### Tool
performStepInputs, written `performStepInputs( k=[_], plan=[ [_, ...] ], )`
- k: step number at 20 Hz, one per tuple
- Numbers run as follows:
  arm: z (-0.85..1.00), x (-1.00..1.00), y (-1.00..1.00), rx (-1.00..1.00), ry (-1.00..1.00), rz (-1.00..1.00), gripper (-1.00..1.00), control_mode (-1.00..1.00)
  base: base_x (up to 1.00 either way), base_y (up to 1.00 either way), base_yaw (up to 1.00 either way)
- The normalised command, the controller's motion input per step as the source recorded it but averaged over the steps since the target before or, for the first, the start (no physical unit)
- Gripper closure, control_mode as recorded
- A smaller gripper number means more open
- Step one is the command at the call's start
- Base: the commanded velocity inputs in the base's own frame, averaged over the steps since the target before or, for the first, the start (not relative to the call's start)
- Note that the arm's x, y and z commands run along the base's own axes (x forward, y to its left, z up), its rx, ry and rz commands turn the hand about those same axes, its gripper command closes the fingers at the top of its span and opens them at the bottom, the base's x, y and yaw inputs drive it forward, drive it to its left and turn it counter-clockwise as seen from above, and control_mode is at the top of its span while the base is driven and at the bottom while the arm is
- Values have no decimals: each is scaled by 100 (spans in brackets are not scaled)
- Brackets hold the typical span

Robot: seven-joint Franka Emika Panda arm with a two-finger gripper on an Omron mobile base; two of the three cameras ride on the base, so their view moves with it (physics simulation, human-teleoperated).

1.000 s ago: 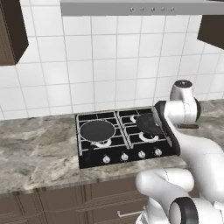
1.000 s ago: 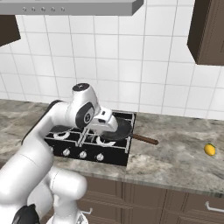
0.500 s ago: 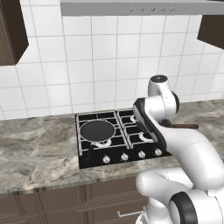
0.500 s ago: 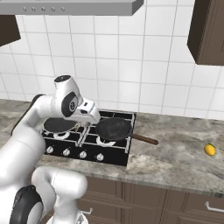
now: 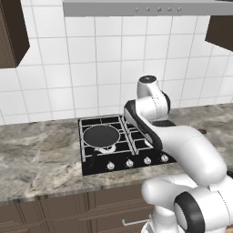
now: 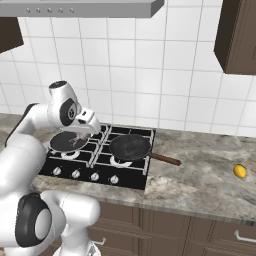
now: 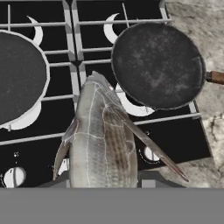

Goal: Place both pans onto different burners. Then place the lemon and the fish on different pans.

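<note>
Two black pans sit on the black cooktop (image 6: 102, 167): the left pan (image 6: 66, 142) (image 5: 101, 135) (image 7: 17, 76) on the front left burner, the right pan (image 6: 130, 147) (image 7: 158, 65) over the front right burner, whose silvery ring (image 7: 132, 106) peeks out beside it. The right pan's brown handle (image 6: 166, 159) points right over the counter. My gripper (image 6: 80, 136) (image 7: 105, 180) is shut on the silvery-grey fish (image 7: 103, 140), which hangs above the grate between both pans. The yellow lemon (image 6: 240, 171) lies on the counter far to the right.
Small silver knobs (image 6: 75, 173) line the cooktop's front edge. Grey stone counter (image 6: 200, 182) stretches right of the cooktop toward the lemon. A range hood (image 5: 145, 8) and dark wall cabinets (image 6: 237, 35) hang above the tiled wall.
My arm has swung left across the cooktop, carrying the fish from above the right pan to the middle, near the left pan. Both pans and the lemon stayed put.
</note>
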Motion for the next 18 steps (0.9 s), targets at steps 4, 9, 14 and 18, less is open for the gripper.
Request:
performStepInputs(
  k=[4, 9, 14, 18],
  plan=[
    [8, 12, 61, 0, 3, 0, 100, -100, 0, 0, 0],
    [12, 14, 38, 7, 1, 0, 100, -100, 0, 0, 0],
    [5, 19, 33, 9, 0, 0, 100, -100, 0, 0, 0],
    [0, 36, 41, 4, 0, 2, 100, -100, 0, 0, 0]
  ],
)
